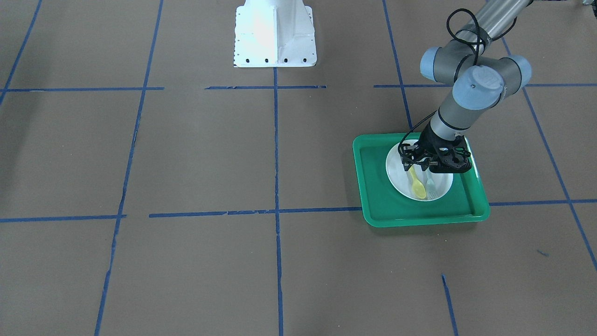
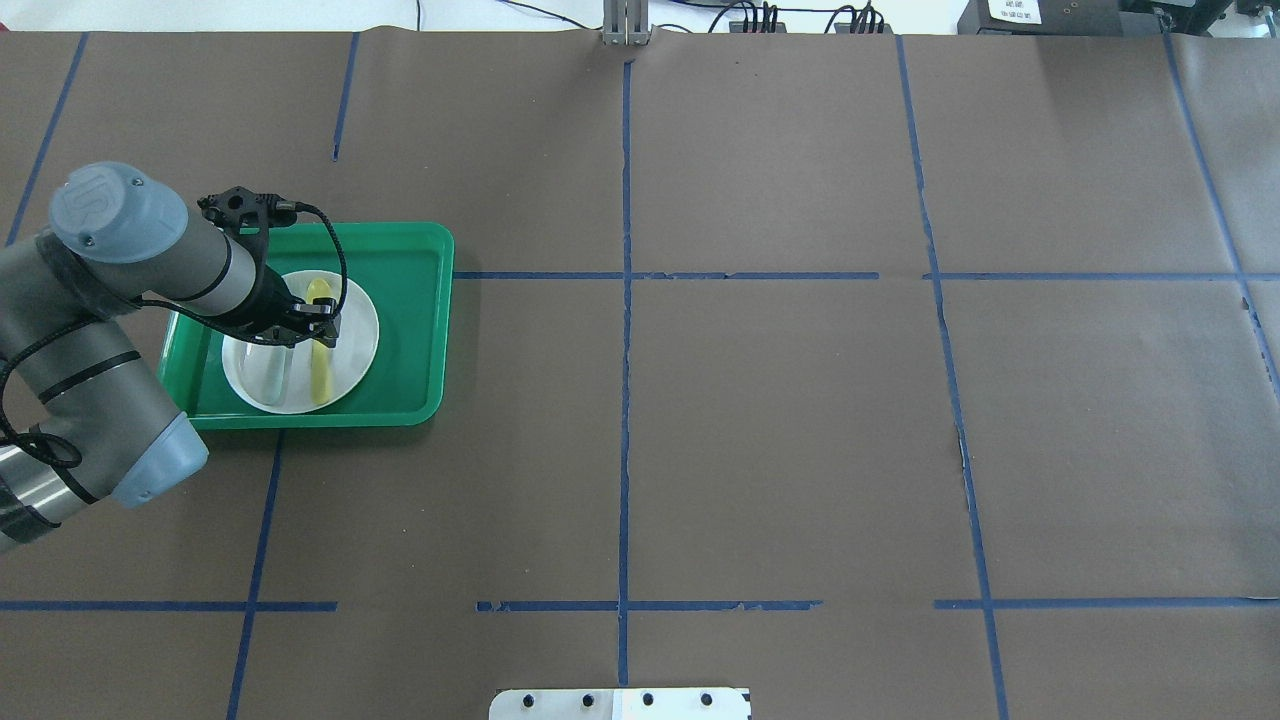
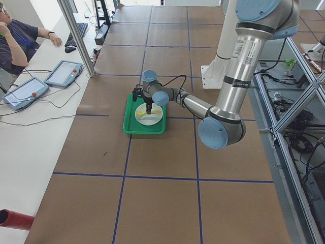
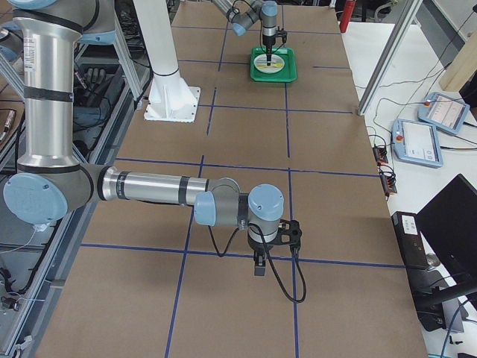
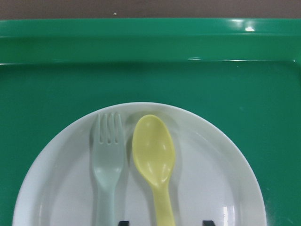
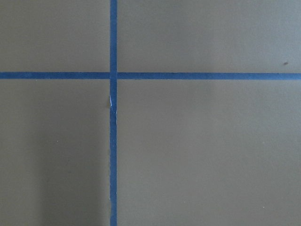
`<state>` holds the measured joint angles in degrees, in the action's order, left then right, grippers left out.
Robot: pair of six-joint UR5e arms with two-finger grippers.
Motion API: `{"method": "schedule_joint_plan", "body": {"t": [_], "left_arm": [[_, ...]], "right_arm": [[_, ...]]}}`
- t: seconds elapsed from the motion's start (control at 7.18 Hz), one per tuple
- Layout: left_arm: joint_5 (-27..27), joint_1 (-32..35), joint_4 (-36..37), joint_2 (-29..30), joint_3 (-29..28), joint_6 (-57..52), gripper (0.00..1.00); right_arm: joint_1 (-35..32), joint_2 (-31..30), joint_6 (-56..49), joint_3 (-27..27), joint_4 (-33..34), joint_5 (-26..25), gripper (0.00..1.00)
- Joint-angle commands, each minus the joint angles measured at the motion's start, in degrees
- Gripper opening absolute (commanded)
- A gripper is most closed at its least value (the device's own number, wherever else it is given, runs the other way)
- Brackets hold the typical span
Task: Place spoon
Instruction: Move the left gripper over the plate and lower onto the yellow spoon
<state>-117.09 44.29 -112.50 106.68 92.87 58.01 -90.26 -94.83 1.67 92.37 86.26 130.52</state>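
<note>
The yellow spoon (image 5: 154,155) lies on the white plate (image 5: 211,179) with its bowl up, right beside the pale grey-green fork (image 5: 108,160). The plate sits in the green tray (image 5: 150,75). My left gripper (image 5: 166,222) is low over the plate, open, with one dark fingertip on each side of the spoon's handle. In the front view the left gripper (image 1: 422,165) stands over the spoon (image 1: 417,184). In the overhead view it (image 2: 300,325) covers the middle of the spoon (image 2: 320,375). My right gripper (image 4: 258,268) shows only in the exterior right view, and I cannot tell its state.
The tray (image 2: 410,300) sits on the brown paper table cover with blue tape lines. The white robot base (image 1: 275,32) stands at the table's middle edge. The right wrist view shows only bare brown paper and tape. An operator (image 3: 15,40) sits at the far table end.
</note>
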Motion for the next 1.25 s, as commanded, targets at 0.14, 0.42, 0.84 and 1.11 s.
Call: {"method": "schedule_joint_plan", "body": {"t": [0.14,0.42,0.84,1.11], "left_arm": [[-0.1,-0.3,0.0,0.3,-0.8,0.0,0.53],[-0.1,-0.6,0.0,0.3,-1.1,0.0,0.51],[-0.1,-0.7,0.0,0.3,-1.2,0.0,0.48],[-0.1,-0.7,0.0,0.3,-1.2,0.0,0.45]], "right_arm": [[0.0,0.0,0.0,0.0,0.1,0.0,1.00],[0.0,0.0,0.0,0.0,0.1,0.0,1.00],[0.0,0.0,0.0,0.0,0.1,0.0,1.00],[0.0,0.0,0.0,0.0,0.1,0.0,1.00]]}}
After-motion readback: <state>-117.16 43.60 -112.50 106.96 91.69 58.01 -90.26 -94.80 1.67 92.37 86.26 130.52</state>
